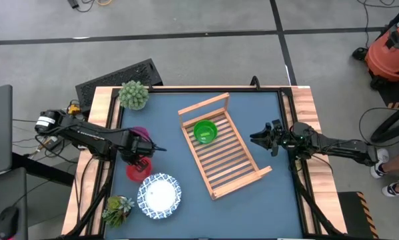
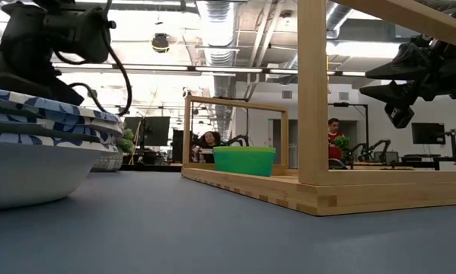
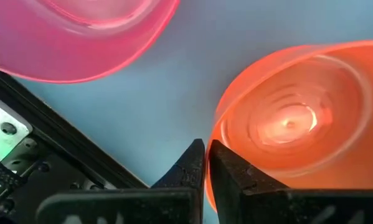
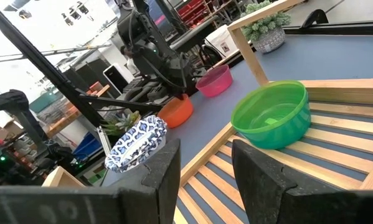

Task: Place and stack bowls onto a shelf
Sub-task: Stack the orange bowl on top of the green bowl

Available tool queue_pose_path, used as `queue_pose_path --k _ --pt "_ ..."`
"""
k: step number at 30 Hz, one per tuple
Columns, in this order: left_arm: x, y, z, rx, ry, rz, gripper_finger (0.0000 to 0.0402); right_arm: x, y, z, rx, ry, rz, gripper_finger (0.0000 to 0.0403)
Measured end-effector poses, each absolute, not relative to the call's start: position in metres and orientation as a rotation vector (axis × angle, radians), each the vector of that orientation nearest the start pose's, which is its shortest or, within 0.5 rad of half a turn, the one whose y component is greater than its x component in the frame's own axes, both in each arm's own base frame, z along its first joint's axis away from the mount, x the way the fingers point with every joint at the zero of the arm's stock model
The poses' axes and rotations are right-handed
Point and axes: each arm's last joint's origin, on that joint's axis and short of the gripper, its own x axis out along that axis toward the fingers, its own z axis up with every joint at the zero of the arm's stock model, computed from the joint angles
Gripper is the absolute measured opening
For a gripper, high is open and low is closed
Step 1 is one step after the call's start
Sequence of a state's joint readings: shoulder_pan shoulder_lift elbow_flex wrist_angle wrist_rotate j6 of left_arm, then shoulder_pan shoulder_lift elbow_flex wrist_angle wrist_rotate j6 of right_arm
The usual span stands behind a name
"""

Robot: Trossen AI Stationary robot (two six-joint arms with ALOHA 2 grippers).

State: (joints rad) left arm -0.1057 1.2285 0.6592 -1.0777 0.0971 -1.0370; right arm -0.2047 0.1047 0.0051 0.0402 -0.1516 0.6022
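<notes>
Green plastic is what I see first: the green bowl (image 1: 205, 131) sits on the slats of the wooden shelf (image 1: 234, 163), toward its upper end in the high view, just below the raised end rail; the shelf lies tilted across the middle of the blue table (image 1: 266, 107). From the low view the same bowl (image 2: 244, 160) rests flat on the rack's deck (image 2: 304, 194).

At centre left of the high view, my left gripper (image 1: 143, 160) is down over the red bowl (image 1: 137, 172); the left wrist camera shows its two dark fingertips (image 3: 189, 168) closed to a narrow slit on the near rim of that red bowl (image 3: 292, 118), so I read it as pinching the rim. The pink bowl (image 1: 140, 135) sits just above the red one in the high view, close beside it but apart.

The white dishes with blue-patterned rims (image 1: 159, 195) sit stacked at lower left, just below the red bowl; they fill the left edge of the low view (image 2: 30, 144).

My right gripper (image 1: 262, 139) hangs at the right of the shelf, above the table, fingers (image 4: 158, 177) spread apart with nothing between them.

Two potted plants stand on the table's left side, one at upper left (image 1: 133, 95), one at lower left (image 1: 117, 209).
</notes>
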Motion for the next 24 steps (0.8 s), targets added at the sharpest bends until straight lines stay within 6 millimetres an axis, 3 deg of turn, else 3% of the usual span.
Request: queue_pose_path --k 15,24 --pt "0.187 -0.006 0.213 -0.939 1.319 0.857 0.0001 0.102 -0.017 0.161 0.605 0.041 -0.069 0.0171" --pt "0.219 0.006 0.260 -1.190 0.952 0.867 0.0000 0.102 -0.017 0.161 0.604 0.041 -0.069 0.0171"
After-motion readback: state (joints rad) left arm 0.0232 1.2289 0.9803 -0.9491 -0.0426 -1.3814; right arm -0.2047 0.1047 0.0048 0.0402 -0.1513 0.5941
